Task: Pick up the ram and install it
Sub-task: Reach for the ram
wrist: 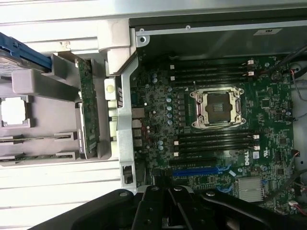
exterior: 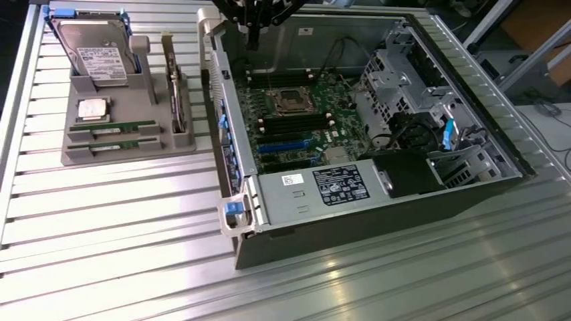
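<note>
Above the far wall of the open dark grey computer case (exterior: pixel 375 224), the black fingers (exterior: pixel 254 37) hang pressed together, gripping nothing. From the wrist camera those fingers (wrist: pixel 153 211) show dark in the foreground, with the green motherboard (wrist: pixel 278 139) spread out beyond them. It carries a square metal-framed processor socket (wrist: pixel 218 108), long black memory slots (wrist: pixel 211 139) on both sides of the socket, and a blue expansion slot (wrist: pixel 196 170). The exterior view takes in more of the case: a grey power-supply box with white and black labels (exterior: pixel 312 190) sits at the near end, and metal drive cages (exterior: pixel 402 80) with black cables stand toward the exterior view's right.

Well apart from the fingers, on the exterior view's left, a grey moulded holder (exterior: pixel 125 157) rests on the ribbed aluminium surface (exterior: pixel 107 221) just beside the case. The ram, a long narrow green circuit-board stick with a white label (exterior: pixel 113 126), lies in a slot toward the holder's near edge. A second stick like it (exterior: pixel 113 142) lies in the neighbouring slot. Farther back the holder carries a square silver processor chip (exterior: pixel 93 108) and a blue-framed hard drive (exterior: pixel 96 50) leaning upright. A broader green card with a metal bracket (exterior: pixel 176 100) stands on edge on the side next to the case. The wrist view shows the ram (wrist: pixel 41 138) edge-on in its slot.
</note>
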Motion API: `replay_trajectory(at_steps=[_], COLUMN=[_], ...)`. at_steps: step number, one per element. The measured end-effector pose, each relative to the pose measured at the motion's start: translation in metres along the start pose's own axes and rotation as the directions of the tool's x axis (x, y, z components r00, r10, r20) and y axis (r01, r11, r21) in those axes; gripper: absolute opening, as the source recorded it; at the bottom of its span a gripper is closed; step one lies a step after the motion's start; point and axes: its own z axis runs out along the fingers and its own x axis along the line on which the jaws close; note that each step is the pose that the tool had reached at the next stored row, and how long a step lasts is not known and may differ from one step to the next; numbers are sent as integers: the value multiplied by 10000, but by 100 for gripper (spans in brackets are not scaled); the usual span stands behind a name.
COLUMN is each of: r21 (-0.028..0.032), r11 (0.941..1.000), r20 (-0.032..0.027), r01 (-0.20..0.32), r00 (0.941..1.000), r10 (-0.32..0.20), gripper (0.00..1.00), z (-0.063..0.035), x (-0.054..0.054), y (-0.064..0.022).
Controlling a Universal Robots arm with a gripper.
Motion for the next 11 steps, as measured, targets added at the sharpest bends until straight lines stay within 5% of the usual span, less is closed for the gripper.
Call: replay_trajectory(at_steps=[11], r21=[0], r11=[10000], r20=[0], r01=[0], r00=[10000], r10=[0], gripper=[11], z=[-3], x=[89], y=[-7])
